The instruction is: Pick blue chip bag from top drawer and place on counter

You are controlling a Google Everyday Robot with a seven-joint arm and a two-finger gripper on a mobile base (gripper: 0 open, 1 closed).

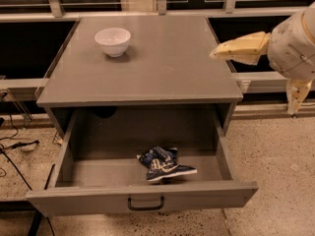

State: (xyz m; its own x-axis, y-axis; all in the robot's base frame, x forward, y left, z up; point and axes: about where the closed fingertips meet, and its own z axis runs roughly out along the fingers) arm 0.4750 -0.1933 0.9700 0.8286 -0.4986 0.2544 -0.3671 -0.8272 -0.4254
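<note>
Pincer (235, 50) beside counter (167, 70) right edge, state cannot tell; blue chip bag (164, 163) in top drawer (98, 172).

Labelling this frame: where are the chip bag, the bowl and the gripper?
chip bag (164, 163), camera view, middle of the crumpled foil, in the drawer (93, 173).
bowl (112, 41), camera view, its outer wall, on the counter (167, 68).
gripper (219, 53), camera view, its tip, by the counter's right edge.

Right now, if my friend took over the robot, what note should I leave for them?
The hand hovers by the right edge of the counter, above drawer level, not touching the bag.
The blue chip bag lies in the open top drawer, near its front.
A white bowl sits on the counter, back left.
Done: drawer open.
Left: reach in, grasp the bag, lift it, set it on the counter.
</note>
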